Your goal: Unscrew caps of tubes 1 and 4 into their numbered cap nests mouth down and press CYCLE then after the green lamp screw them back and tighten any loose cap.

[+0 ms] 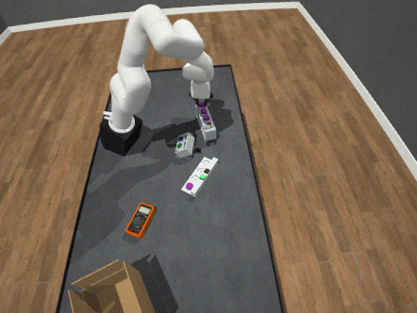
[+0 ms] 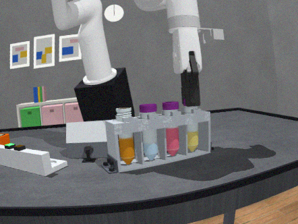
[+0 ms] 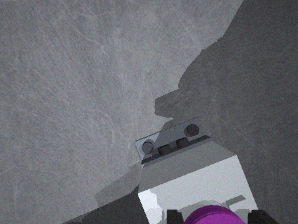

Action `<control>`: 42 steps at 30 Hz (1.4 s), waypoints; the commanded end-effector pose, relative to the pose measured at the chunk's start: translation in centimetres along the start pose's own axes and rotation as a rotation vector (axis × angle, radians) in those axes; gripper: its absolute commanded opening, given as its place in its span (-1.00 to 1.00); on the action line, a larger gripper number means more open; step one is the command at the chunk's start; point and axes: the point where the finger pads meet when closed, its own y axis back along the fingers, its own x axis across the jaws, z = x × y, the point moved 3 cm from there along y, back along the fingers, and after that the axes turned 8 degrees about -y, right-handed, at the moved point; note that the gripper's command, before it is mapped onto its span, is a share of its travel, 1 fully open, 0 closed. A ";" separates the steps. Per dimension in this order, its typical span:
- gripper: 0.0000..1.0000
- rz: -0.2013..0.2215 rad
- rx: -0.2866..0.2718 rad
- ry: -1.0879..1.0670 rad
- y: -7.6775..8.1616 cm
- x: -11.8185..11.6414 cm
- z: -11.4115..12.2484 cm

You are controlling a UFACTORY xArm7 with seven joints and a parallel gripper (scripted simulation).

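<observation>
At the right end of the rack (image 2: 201,119) in the exterior view, the fingers (image 2: 190,101) are closed on the purple cap (image 3: 215,216) of the yellow tube (image 2: 192,140), which stands in its slot. The cap is probably light, hard and smooth, so it is best gripped square across its sides. The neighbouring cap (image 2: 170,105) sits just beside it, leaving little room that way. Open bench (image 2: 243,135) lies beyond the rack's end, and straight up is free.

Rack (image 2: 158,125) of four upright tubes, orange one (image 2: 125,140) uncapped; one purple cap (image 1: 189,186) in tray (image 1: 208,166)
</observation>
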 end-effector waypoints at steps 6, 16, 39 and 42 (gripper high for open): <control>-0.08 0.014 0.004 -0.011 0.1 0.0 -0.2; -0.08 0.014 0.002 0.229 0.2 0.0 -0.2; -0.08 0.015 -0.004 1.069 0.2 0.0 -0.2; -0.08 0.015 -0.005 1.167 0.2 0.0 -0.2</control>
